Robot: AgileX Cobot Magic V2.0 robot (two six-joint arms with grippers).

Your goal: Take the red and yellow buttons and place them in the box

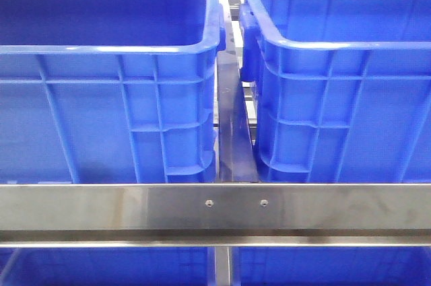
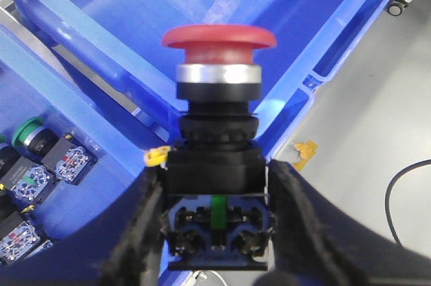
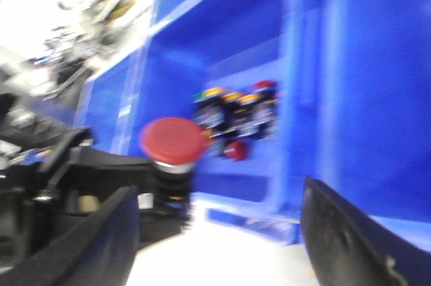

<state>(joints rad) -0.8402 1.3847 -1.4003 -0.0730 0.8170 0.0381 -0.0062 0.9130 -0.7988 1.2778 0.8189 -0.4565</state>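
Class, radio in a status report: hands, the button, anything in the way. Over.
Left hand shut on red button. Right hand open, empty. Button over blue crate's rim, other buttons lying below. Nothing blocking seen.

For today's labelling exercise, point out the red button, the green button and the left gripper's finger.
red button (image 2: 219, 37), left wrist view, on its dome cap.
green button (image 2: 28, 129), left wrist view, on its cap.
left gripper's finger (image 2: 306, 225), left wrist view, on the black pad.

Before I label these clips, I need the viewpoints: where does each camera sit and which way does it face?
Front: faces forward at two blue crates behind a steel rail; no arms show.
Left wrist: on the left arm; its gripper clamps a red button above crates.
Right wrist: on the right arm, blurred, open gripper.
Both wrist views share that button.
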